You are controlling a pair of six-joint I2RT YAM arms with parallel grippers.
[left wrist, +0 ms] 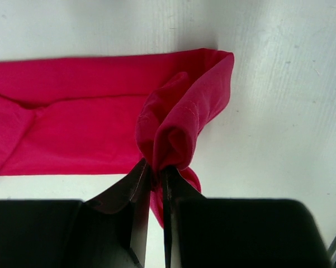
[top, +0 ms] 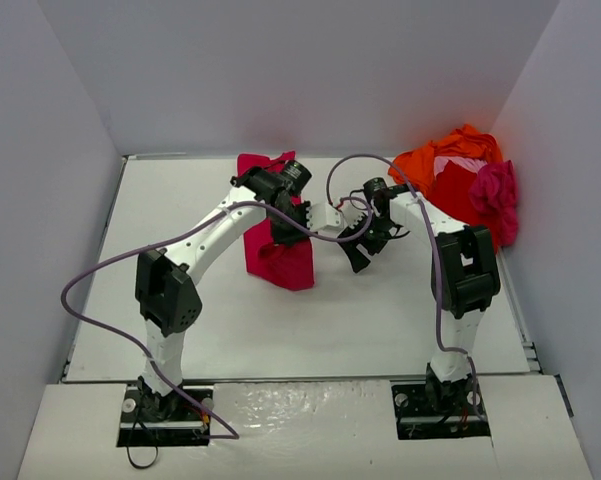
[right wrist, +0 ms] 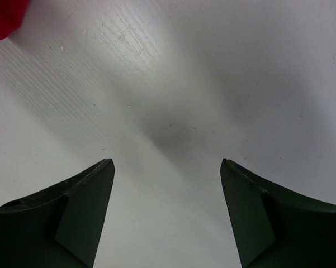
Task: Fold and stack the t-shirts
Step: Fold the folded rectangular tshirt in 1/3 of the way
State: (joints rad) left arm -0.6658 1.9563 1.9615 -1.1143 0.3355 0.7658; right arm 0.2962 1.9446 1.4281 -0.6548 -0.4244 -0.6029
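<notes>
A crimson t-shirt [top: 280, 255] lies folded into a long narrow band on the table, running from the back toward the middle. My left gripper [top: 288, 228] is shut on a bunched fold of it; in the left wrist view the crimson t-shirt [left wrist: 72, 120] lies flat beyond the pinched fold at my left gripper [left wrist: 155, 170]. My right gripper [top: 365, 245] is open and empty over bare table just right of the shirt; in the right wrist view my right gripper [right wrist: 168, 164] has its jaws wide apart, with a corner of the crimson t-shirt [right wrist: 3, 19] at top left.
A heap of t-shirts sits at the back right corner: orange [top: 435, 155], red [top: 455, 195], magenta [top: 495, 200] and a bit of pale pink [top: 460, 163]. Grey walls [top: 50, 150] enclose the white table [top: 360, 320] on three sides.
</notes>
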